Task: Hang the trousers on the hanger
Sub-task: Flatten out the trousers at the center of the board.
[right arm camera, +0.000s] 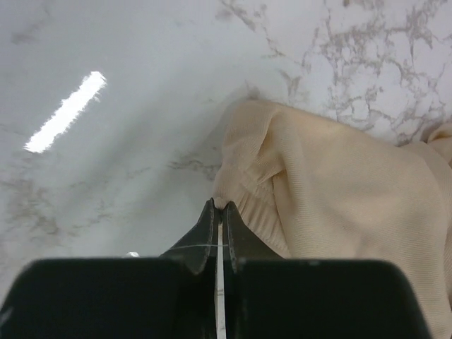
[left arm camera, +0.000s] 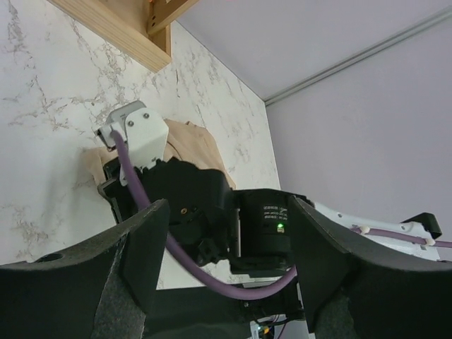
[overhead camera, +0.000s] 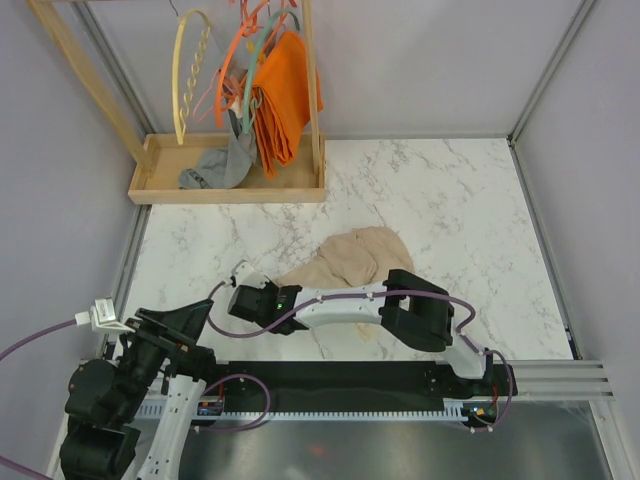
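The beige trousers (overhead camera: 352, 258) lie crumpled on the marble table, seen up close in the right wrist view as ribbed tan fabric (right arm camera: 339, 205). My right gripper (right arm camera: 219, 207) is shut, pinching a small fold of the trousers' near-left edge between its tips. From above it reaches left across the table (overhead camera: 243, 283). My left gripper (left arm camera: 226, 254) stands open at the near left (overhead camera: 178, 322), holding nothing, with the right arm's wrist before it. The pale yellow hanger (overhead camera: 190, 70) with its twisted bar hangs on the wooden rack at the back left.
A wooden tray (overhead camera: 160, 188) at the back left holds a grey garment (overhead camera: 215, 168). Above it hang an orange cloth (overhead camera: 283, 95), orange hangers (overhead camera: 232, 60) and a teal hanger (overhead camera: 251, 70). Grey walls close in the table on three sides.
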Tool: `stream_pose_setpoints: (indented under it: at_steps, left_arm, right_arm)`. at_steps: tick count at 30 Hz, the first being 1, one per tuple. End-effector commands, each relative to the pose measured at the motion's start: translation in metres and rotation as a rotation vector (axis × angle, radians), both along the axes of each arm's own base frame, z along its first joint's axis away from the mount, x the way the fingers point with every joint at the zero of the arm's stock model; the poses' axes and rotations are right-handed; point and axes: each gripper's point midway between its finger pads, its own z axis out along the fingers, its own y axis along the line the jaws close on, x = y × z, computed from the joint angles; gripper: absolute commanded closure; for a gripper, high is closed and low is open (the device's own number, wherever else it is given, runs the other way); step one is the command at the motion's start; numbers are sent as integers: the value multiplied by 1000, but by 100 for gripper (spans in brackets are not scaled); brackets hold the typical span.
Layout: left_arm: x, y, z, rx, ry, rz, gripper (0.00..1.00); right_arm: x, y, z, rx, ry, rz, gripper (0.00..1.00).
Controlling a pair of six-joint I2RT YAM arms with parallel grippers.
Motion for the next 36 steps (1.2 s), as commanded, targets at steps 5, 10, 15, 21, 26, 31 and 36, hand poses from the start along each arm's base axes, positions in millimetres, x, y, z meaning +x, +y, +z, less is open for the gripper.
stream_pose_setpoints:
  at_steps: [5,10,15,21,26,31,36]
  left_arm:
    - [-9,7,9,36,-59,27,25]
    - [-10,5,6,40,-47,13,25]
    - [-8,6,-3,49,-8,20,26]
    - [16,-3,-36,57,166,-9,26]
    - [36,-14,-78,44,352,-41,28]
    - [48,-24,-90,4,397,-76,29]
    - [49,-30,-87,-21,394,-100,29]
  right_arm:
    - [-21,99,160,579,165,125,100]
    - [-11,115,167,670,260,121,51]
    - [8,82,145,630,282,42,11]
    - [19,2,149,571,178,-57,21]
    - [14,-69,133,528,124,-155,46]
    - [10,-109,91,586,191,-211,64]
    - [9,-109,71,618,211,-207,60]
